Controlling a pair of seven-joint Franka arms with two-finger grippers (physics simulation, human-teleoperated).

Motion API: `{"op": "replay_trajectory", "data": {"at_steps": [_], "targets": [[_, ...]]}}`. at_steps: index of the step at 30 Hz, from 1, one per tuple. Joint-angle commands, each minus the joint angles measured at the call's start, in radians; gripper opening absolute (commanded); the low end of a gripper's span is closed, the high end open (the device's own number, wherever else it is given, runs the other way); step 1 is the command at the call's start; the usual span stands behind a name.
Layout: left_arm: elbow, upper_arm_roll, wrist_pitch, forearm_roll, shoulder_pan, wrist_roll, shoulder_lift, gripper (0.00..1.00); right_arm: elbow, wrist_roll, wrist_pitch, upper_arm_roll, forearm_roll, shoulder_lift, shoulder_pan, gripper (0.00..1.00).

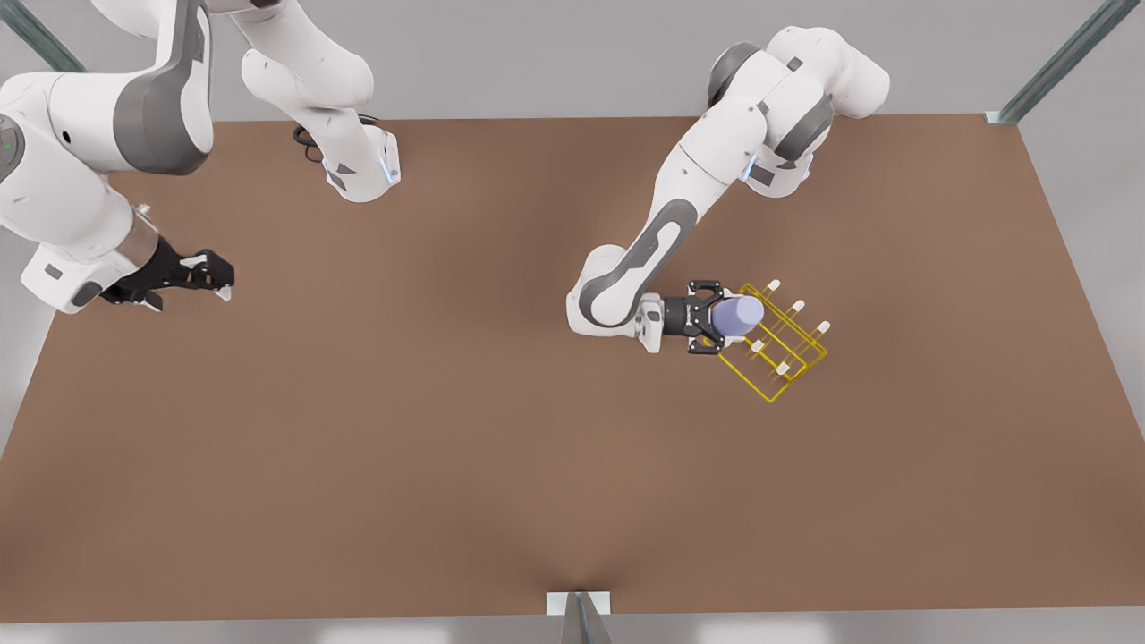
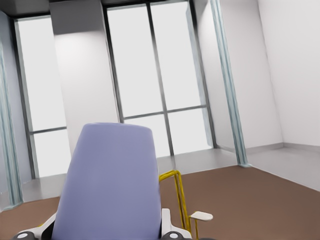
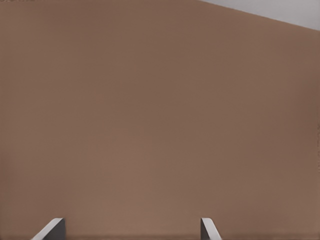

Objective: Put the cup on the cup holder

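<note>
Left gripper (image 1: 723,318) is gripping the cup (image 1: 739,315) over the cup holder (image 1: 776,349), needing peg alignment next; right gripper (image 1: 213,273) is waiting wide open, well apart from it.

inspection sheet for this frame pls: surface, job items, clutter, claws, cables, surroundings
Surface: brown table, bare apart from the rack.
Cup: lavender-blue cup, held in the left claw, upside down over the rack's near edge. Whether it touches a peg cannot be told.
Cup holder: yellow wire cup holder with white-tipped pegs, standing on the table at the front view's right.
Clutter: nothing seen.
Left claw: left claw shut on the cup, at the rack.
Right claw: right claw open, waiting above the table at the front view's left, holding nothing.
Cables: black cable loop beside the arm link at the table's far edge.
Surroundings: tall windows, white walls, grey floor, metal frame posts.
</note>
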Motion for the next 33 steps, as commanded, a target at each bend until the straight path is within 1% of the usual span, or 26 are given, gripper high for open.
{"op": "replay_trajectory", "data": {"at_steps": [1, 15, 16, 17, 22, 23, 25, 26, 28, 29, 30, 31, 32, 33], "targets": [[-0.001, 0.000, 0.002, 0.000, 0.003, -0.089, -0.001, 0.81, 0.002, 0.001, 0.004, 0.001, 0.002, 0.000, 0.009, 1.00], [-0.038, 0.000, 0.017, 0.002, 0.020, -0.103, -0.004, 0.81, -0.007, 0.003, 0.007, 0.001, 0.002, 0.003, 0.009, 1.00], [-0.038, 0.000, 0.017, 0.002, 0.020, -0.105, -0.004, 0.87, -0.007, 0.003, 0.007, 0.001, 0.002, 0.003, 0.010, 1.00], [-0.038, 0.000, 0.017, 0.002, 0.021, -0.105, -0.003, 1.00, -0.007, 0.003, 0.007, 0.001, 0.002, 0.003, 0.012, 1.00], [-0.038, 0.000, 0.022, 0.002, 0.020, -0.111, -0.001, 1.00, -0.007, 0.003, 0.008, 0.001, 0.002, 0.005, 0.007, 1.00], [-0.038, -0.021, 0.022, -0.001, 0.015, -0.111, -0.007, 1.00, -0.007, 0.003, 0.008, 0.001, 0.002, 0.005, 0.009, 1.00], [-0.038, -0.089, 0.014, -0.038, 0.009, -0.111, -0.021, 1.00, -0.006, 0.003, 0.011, 0.001, 0.002, 0.003, 0.004, 1.00], [-0.035, -0.151, 0.012, -0.057, 0.009, -0.111, -0.023, 1.00, -0.006, 0.003, 0.013, 0.001, 0.002, 0.002, 0.004, 1.00], [-0.001, -0.325, 0.018, -0.072, 0.020, -0.111, -0.024, 1.00, -0.004, 0.003, 0.011, 0.001, 0.002, 0.000, 0.006, 1.00], [0.063, -0.406, 0.023, -0.095, 0.018, -0.109, -0.021, 1.00, -0.003, 0.003, 0.011, 0.001, 0.002, 0.000, 0.004, 1.00], [0.137, -0.504, 0.040, -0.115, 0.049, -0.106, -0.024, 1.00, 0.005, -0.002, 0.004, -0.004, 0.014, -0.006, -0.010, 1.00], [0.195, -0.630, 0.060, -0.104, 0.128, -0.094, -0.026, 1.00, 0.005, 0.000, 0.004, -0.001, 0.014, -0.006, -0.010, 1.00], [0.234, -0.800, 0.074, -0.052, 0.265, -0.031, -0.026, 1.00, 0.002, 0.000, 0.001, 0.001, 0.013, -0.008, -0.010, 1.00], [0.277, -0.941, 0.078, -0.012, 0.392, 0.058, -0.026, 1.00, 0.003, 0.001, 0.002, 0.001, 0.013, -0.006, -0.010, 1.00]]}}
